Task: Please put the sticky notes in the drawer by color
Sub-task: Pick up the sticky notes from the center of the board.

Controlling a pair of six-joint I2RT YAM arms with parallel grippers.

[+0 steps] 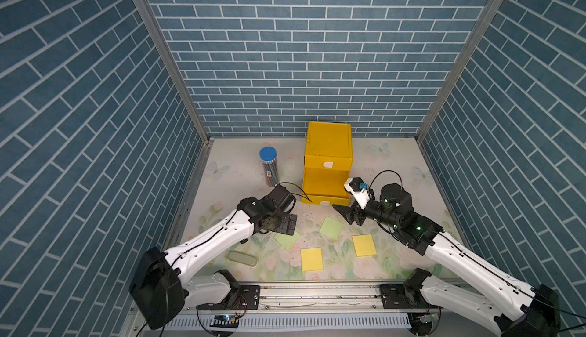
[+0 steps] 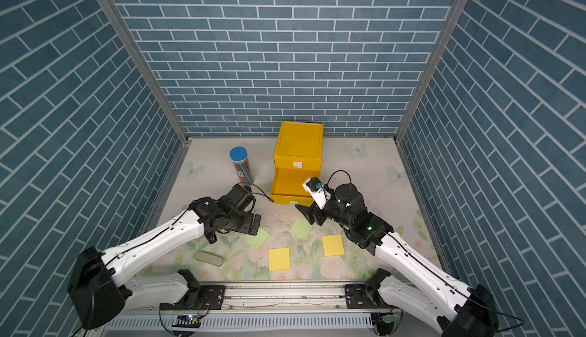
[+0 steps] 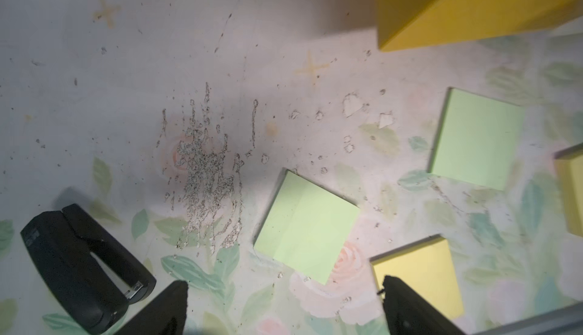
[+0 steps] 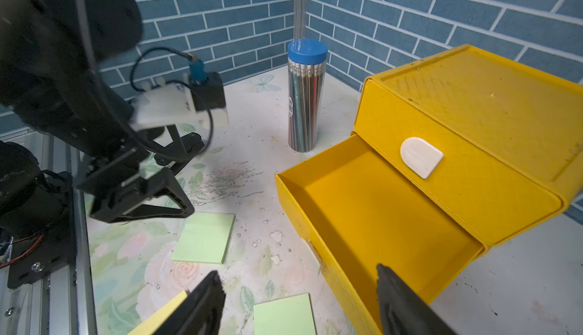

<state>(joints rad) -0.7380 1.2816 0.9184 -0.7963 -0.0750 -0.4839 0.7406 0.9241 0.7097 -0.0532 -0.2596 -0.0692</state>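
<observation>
**Top views.** In both top views the drawer [image 1: 328, 148] [image 2: 298, 148] stands at centre frame against the back wall. Its top level is shut and the level beneath is pulled out. Four notes lie flat on the table [image 1: 396, 167], below the drawer in the frame. One green note [image 1: 287, 239] lies partly under the left gripper [image 1: 290, 224], and a second green note [image 1: 331, 228] lies just below the right gripper [image 1: 347, 215]. Two yellow notes [image 1: 312, 258] [image 1: 364, 245] sit lower still. A tube [image 1: 269, 167] stands left of the drawer.

**Left wrist.** The left gripper [image 3: 284, 281] is spread wide and holds nothing. A green note [image 3: 307, 226] lies at centre, another [image 3: 478, 138] at right, and yellow notes [image 3: 419, 273] at lower right. A drawer [image 3: 457, 8] corner shows at upper right and a stapler [image 3: 85, 267] at lower left.

**Right wrist.** The right gripper [image 4: 298, 270] has its jaws parted with nothing clamped (one finger overlaps the drawer's front corner, and contact cannot be told). The pulled-out level of the drawer [image 4: 457, 122] shows its floor at centre right. Green notes [image 4: 205, 237] [image 4: 284, 316] lie on the table at lower centre.
</observation>
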